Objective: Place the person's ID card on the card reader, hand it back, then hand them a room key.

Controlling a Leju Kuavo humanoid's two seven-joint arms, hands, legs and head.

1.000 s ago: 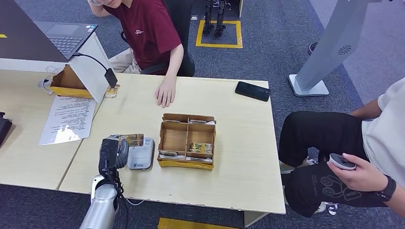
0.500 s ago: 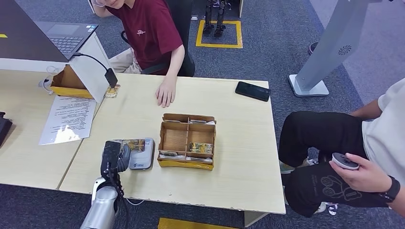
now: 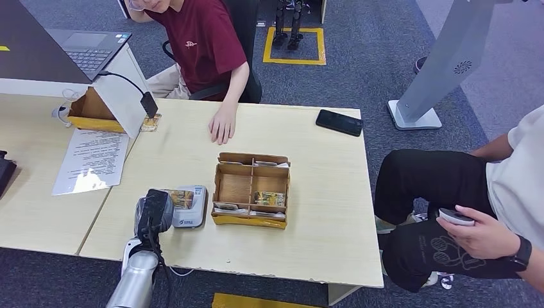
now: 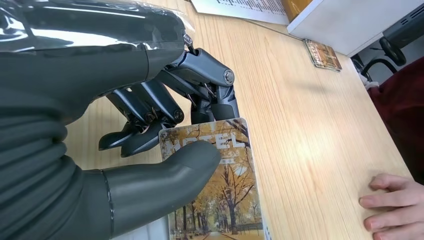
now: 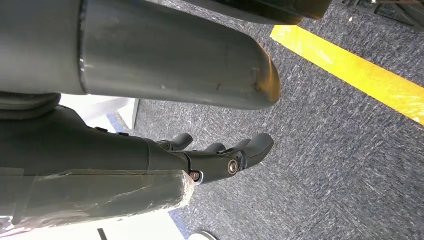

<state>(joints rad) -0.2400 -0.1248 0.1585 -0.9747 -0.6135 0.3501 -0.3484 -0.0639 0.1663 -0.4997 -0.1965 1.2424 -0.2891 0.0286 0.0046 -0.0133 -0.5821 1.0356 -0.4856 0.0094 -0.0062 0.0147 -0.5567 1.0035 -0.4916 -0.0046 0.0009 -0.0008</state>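
My left hand pinches a hotel key card, printed with autumn trees, by its near end. The card lies flat over the grey-white card reader near the table's front edge. In the left wrist view my thumb presses on top of the card and the dark fingers curl under its edge. The person in a red shirt sits across the table, one hand resting on it. A room key card lies in the wooden divided box beside the reader. My right hand hangs over the carpet, holding nothing.
A black phone lies at the table's far right. A printed sheet, a laptop and a small card are at the left. A second person sits at the right with a small device.
My left hand has brought the card down, from tilted above the reader to flat on it. The seated people have barely moved.
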